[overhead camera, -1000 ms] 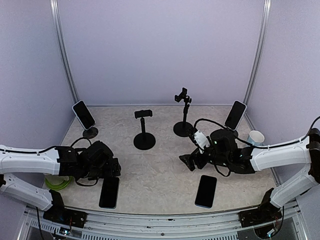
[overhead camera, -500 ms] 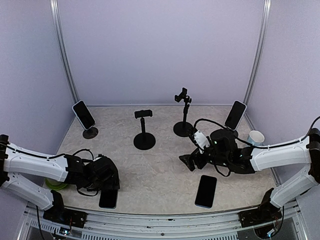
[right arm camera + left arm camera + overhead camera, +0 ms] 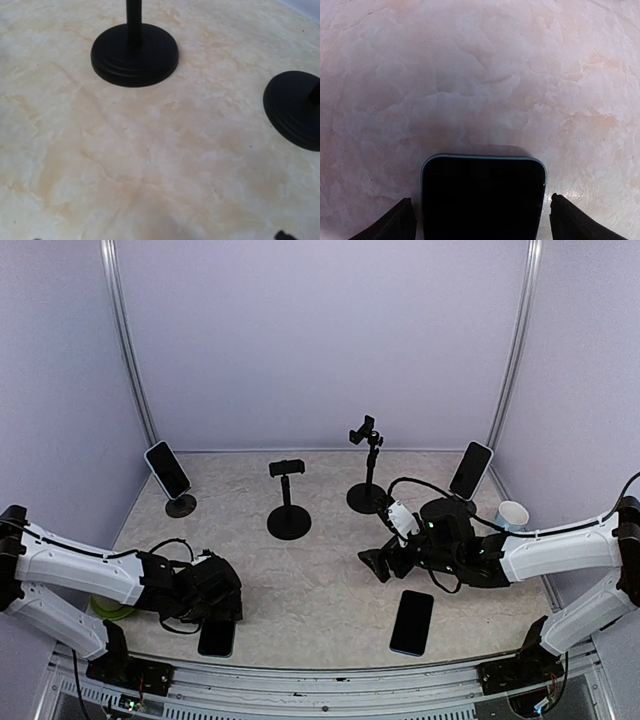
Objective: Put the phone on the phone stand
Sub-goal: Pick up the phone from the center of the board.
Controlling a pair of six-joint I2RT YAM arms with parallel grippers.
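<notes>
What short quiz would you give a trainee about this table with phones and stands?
1. True or false: the left gripper, open, straddles a flat black phone lying on the marbled beige table.
2. How many black round-based phone stands hold no phone? A one, B two, C four.
3. Fill in: the white paper cup stands near the ___ arm.
Key: 1 true; 2 B; 3 right.

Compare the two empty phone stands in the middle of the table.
The left stand is shorter; the right stand is taller. The left stand's clamp sits level, while the right stand's clamp is tilted. Both are black, stand on round bases, and hold no phone.
</notes>
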